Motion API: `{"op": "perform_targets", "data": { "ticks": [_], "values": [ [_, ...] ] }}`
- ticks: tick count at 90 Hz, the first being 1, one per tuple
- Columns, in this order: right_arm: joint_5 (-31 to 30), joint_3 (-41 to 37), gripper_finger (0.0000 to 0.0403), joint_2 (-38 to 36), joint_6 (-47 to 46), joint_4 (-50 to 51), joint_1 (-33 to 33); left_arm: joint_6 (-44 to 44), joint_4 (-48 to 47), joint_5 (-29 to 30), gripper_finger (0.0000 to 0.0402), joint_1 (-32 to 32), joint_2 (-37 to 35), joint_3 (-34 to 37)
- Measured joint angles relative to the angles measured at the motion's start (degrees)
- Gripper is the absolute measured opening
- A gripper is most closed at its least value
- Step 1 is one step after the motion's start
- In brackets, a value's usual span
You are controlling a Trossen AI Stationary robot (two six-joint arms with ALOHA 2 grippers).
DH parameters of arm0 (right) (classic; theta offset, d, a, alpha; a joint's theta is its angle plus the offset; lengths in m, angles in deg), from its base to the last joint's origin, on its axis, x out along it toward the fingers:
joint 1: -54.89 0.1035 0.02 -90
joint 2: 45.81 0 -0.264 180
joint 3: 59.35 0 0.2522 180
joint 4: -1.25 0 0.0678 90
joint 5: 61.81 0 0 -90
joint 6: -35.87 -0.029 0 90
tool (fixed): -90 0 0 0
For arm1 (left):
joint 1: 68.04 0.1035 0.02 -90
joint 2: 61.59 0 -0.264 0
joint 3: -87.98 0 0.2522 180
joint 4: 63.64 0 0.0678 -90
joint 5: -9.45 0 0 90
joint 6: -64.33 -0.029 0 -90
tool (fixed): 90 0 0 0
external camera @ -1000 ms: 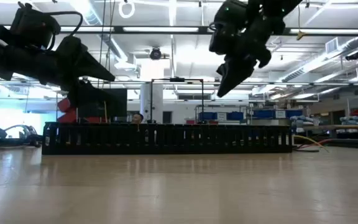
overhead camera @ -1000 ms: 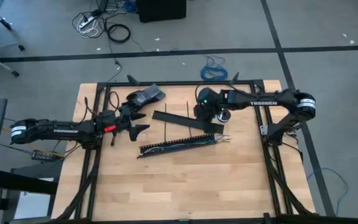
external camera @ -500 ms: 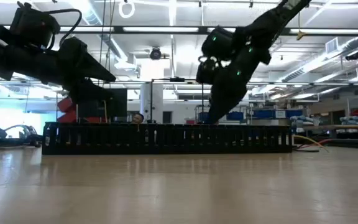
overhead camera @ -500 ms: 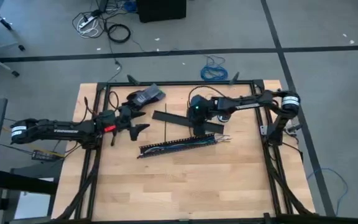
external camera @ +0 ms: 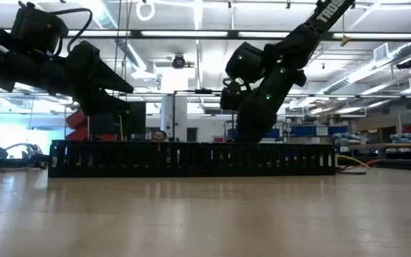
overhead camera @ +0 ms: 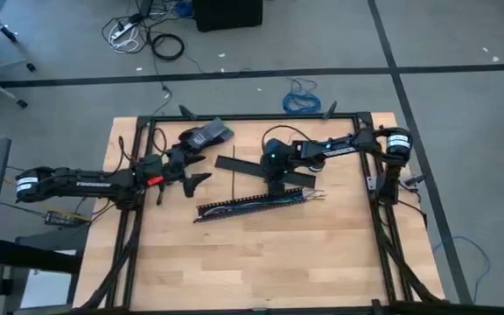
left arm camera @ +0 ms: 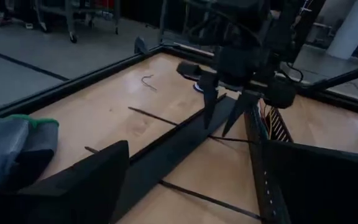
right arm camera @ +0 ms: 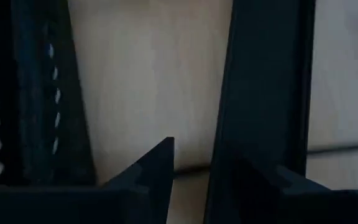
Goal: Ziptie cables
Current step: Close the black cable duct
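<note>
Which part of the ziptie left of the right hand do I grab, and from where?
Its middle, from straight above, fingers across its width: the ziptie lies flat on the table, its ends close to the flat strip and the channel. The right hand hangs open over the strip; the left hand waits open at table left.

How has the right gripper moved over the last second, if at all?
Yes. The right gripper has swung toward the table's middle and dropped, now low over the flat black strip, beside the slotted channel.

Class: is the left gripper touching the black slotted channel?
Apart. The high view shows bare table between the open left gripper and the black slotted channel.
</note>
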Motion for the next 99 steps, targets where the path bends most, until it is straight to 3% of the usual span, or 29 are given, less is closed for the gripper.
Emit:
{"op": "perform_targets", "data": {
  "ticks": [18, 35, 64, 92, 99],
  "values": [
    [-2.98, 0.34, 0.0124, 3.15, 0.61, -0.27, 0.07, -0.04, 0.60, 0.13, 0.0364, 0.00, 0.00, 0.00],
    [-2.18, 0.22, 0.0014, 3.93, 3.20, -0.17, 0.55, 0.00, 0.70, 0.13, 0.0364, 0.02, 0.00, 0.00],
    [-4.96, 3.95, 0.0002, -2.52, 7.49, 8.63, 1.05, -0.11, 1.81, 0.10, 0.0364, 0.00, -0.01, 0.00],
    [-6.28, 6.29, 0.0001, -12.06, 8.89, 8.77, 2.87, -1.30, 4.23, 0.63, 0.0364, 0.02, -0.04, 0.00],
    [-9.44, 6.29, 0.0001, -13.76, 9.06, 9.36, 4.11, -1.94, 4.31, 0.61, 0.0364, 0.00, -0.02, 0.00]
  ]
}}
